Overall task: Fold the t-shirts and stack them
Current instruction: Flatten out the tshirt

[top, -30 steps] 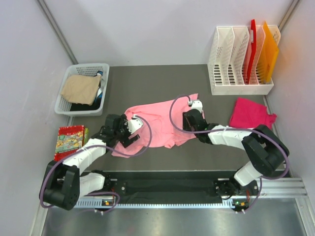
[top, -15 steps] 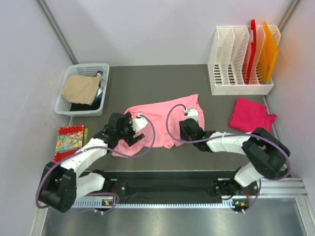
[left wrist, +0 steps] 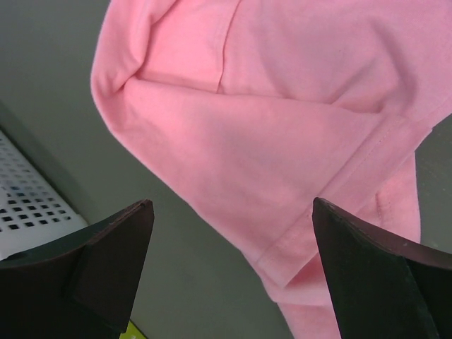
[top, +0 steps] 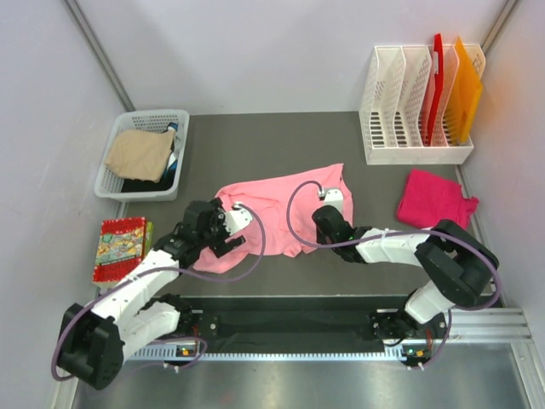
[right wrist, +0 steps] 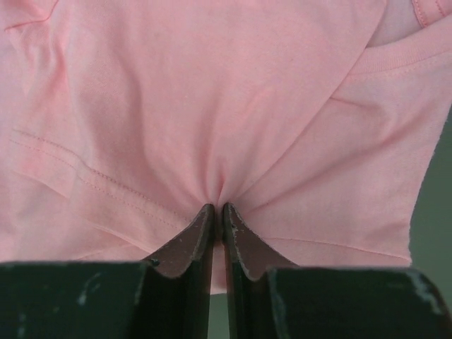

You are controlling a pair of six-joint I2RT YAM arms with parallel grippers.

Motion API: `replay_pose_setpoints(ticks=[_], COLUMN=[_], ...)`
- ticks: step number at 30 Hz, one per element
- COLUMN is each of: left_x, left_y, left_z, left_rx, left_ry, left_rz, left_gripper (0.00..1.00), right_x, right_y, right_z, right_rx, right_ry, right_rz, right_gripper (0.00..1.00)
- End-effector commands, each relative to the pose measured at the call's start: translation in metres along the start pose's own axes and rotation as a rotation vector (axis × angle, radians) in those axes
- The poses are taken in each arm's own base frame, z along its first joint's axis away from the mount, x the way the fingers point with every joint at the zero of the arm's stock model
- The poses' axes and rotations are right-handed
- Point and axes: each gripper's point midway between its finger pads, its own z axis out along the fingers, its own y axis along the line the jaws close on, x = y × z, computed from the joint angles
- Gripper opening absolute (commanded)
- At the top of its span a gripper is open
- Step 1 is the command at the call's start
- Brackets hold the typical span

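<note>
A: Near side first. What's the left pincer (left wrist: 232,212) doing?
B: Jaws wide apart, nothing between them. The fingers (left wrist: 106,254) are dark and wedge-shaped. Under the gap there's a stitched hem and a sleeve fold of the soft salmon-pink t-shirt (top: 272,213). Can't tell if it's touching.
A: And the right pincer (right wrist: 217,212)?
B: Together, clamped on a pinch of the same shirt. The cloth puckers into radiating creases at the tips. The ribbed collar is just beyond, to the right in the wrist view.
A: Where's the shirt overall?
B: Spread but rumpled, midway across the dark grey matte worktop (top: 255,141). The left pincer is over its near-left corner, the right one on its right edge.
A: Any change from a second ago?
B: The right jaws were partly apart and are now closed. That pincer also came nearer along the shirt. The left arm rose slightly, jaws as wide as before. Shirt outline is about the same.
A: The other shirt?
B: The deep magenta t-shirt (top: 434,200) is a compact, roughly square flat shape, right of the pink one. It's well apart from both pincers.
A: What else?
B: There's a flat red-edged patterned piece (top: 119,243) at the left edge. Farther back on the left is a white plastic lattice basket (top: 153,113) with a beige cloth (top: 139,153) in it. Far right is a white slotted file rack (top: 409,153) holding a red folder (top: 437,77) and an orange folder (top: 464,89), both upright.
</note>
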Motion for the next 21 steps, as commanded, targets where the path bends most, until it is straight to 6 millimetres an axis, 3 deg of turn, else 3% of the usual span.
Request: replay_pose_setpoints(ticks=[1,7,11,21], left_x=[0.008,0.023,0.036,0.031], left_y=[0.001,-0.007,0.002,0.009], left_z=[-0.005,0.012,0.020,0.015], left_rx=[-0.019,0.007,-0.056,-0.089], left_ry=[0.018,0.076,0.120,0.110], left_rz=[0.029,0.025,0.037,0.042], left_gripper=[0.99,0.99,0.99,0.99], right_x=[-0.023,-0.024,-0.025,-0.025], right_y=[0.009,0.008,0.004,0.005], right_z=[-0.007,-0.013,-0.016,-0.014], right_rx=[-0.024,-0.029,-0.024,-0.022], right_ry=[-0.070,-0.078,-0.086,-0.086], right_rz=[0.034,0.035,0.037,0.030], right_gripper=[0.09,0.05,0.04,0.01])
